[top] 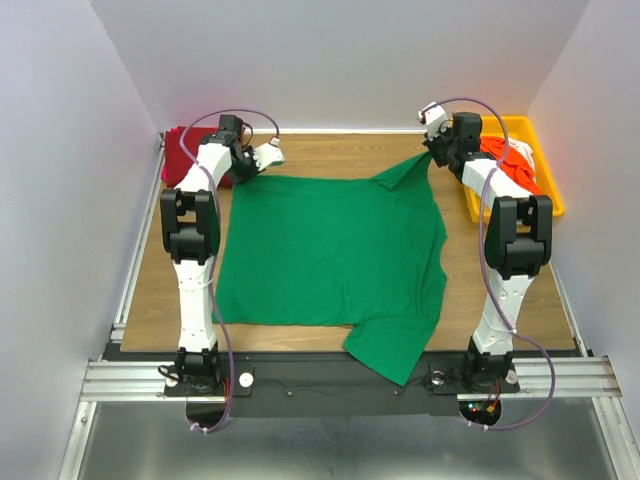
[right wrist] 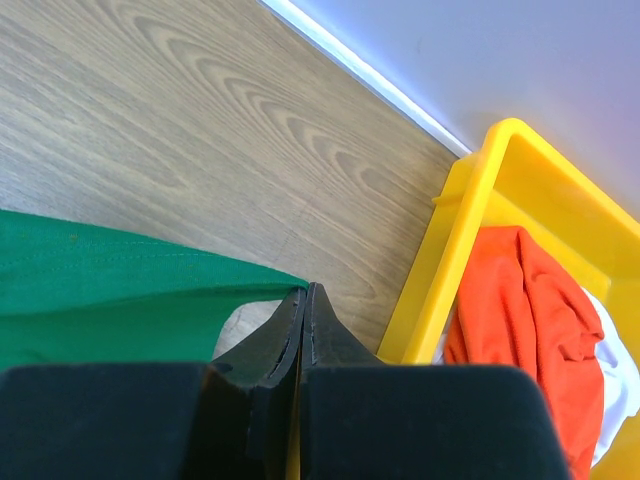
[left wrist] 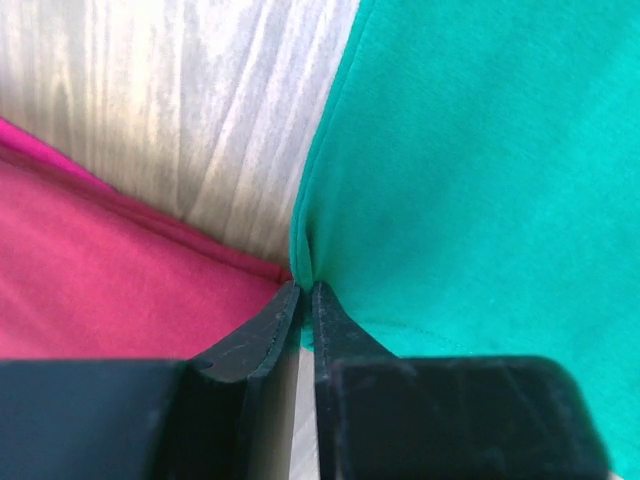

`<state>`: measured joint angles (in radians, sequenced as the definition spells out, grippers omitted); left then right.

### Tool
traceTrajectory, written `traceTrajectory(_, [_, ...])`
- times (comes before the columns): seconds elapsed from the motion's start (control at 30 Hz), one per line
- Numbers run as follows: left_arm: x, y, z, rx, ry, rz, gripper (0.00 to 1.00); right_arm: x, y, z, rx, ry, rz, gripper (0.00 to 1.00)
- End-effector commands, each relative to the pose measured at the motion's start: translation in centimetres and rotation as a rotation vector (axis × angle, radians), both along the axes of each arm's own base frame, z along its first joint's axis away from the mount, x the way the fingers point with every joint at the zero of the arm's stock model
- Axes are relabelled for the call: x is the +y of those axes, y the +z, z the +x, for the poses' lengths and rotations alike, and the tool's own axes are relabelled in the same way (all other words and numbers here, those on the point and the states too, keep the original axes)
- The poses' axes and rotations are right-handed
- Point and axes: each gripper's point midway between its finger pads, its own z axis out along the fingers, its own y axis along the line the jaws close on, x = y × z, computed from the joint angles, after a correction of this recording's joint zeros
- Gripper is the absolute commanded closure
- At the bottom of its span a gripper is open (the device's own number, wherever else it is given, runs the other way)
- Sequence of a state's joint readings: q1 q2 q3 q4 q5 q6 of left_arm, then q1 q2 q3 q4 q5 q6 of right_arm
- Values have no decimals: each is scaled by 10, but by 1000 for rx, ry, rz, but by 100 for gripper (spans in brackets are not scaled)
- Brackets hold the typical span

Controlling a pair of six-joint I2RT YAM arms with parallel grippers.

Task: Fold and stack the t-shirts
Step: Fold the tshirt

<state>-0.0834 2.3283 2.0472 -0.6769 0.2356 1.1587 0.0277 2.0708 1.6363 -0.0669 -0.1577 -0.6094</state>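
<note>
White walls closed in the wooden table (top: pixel 330 148) on three sides. The green t-shirt (top: pixel 330 250) lay spread mostly flat across the middle of it, and its near right sleeve reached over the table's near edge onto the dark rail by the arm bases.

Your left gripper (left wrist: pixel 305 285) was at the shirt's far left corner. Its two black fingers (left wrist: pixel 255 335) were pressed together on the green edge, and the cloth puckered right at the tips. The dark red t-shirt (top: pixel 183 150) lay folded in the far left corner of the table behind that arm. In the left wrist view its hem ran up almost to the fingertips, with a wedge of bare wood between it and the green cloth.

Your right gripper (right wrist: pixel 305 290) was at the far right corner of the green t-shirt. Its fingers were together on the tip of that corner, and in the top view the cloth rose in a peak up to them.

Just beside that gripper, along the table's right edge, stood the yellow tray (top: pixel 552 185). It held the crumpled orange-red t-shirt (right wrist: pixel 520 320), with a bit of the white t-shirt (right wrist: pixel 618 385) showing beyond it.
</note>
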Motion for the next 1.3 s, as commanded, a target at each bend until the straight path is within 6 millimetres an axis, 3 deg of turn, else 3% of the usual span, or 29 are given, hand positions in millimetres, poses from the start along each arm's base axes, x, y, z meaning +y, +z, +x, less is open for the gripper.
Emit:
traceTrajectory(0.0, [5, 14, 11, -38, 8, 11, 77, 2, 31, 5, -82, 6, 1, 99])
traceTrajectory(0.37, [7, 14, 16, -53, 20, 18, 72, 1, 26, 6, -72, 6, 4, 99])
traceTrajectory(0.5, [5, 25, 17, -69, 15, 5, 82, 2, 27, 5, -74, 10, 3, 99])
traceTrajectory(0.6, [3, 37, 16, -81, 6, -5, 99, 2, 28, 5, -75, 9, 5, 99])
traceTrajectory(0.8, [0, 51, 8, -87, -11, -11, 100, 3, 34, 5, -85, 11, 8, 99])
traceTrajectory(0.9, [3, 44, 4, -66, -10, 4, 80, 3, 37, 4, -91, 10, 11, 99])
traceTrajectory(1.03, [4, 34, 5, -48, -6, 9, 79, 3, 35, 4, -86, 11, 11, 99])
traceTrajectory(1.27, [4, 36, 10, -58, -2, 9, 72, 3, 33, 4, -84, 17, 0, 99])
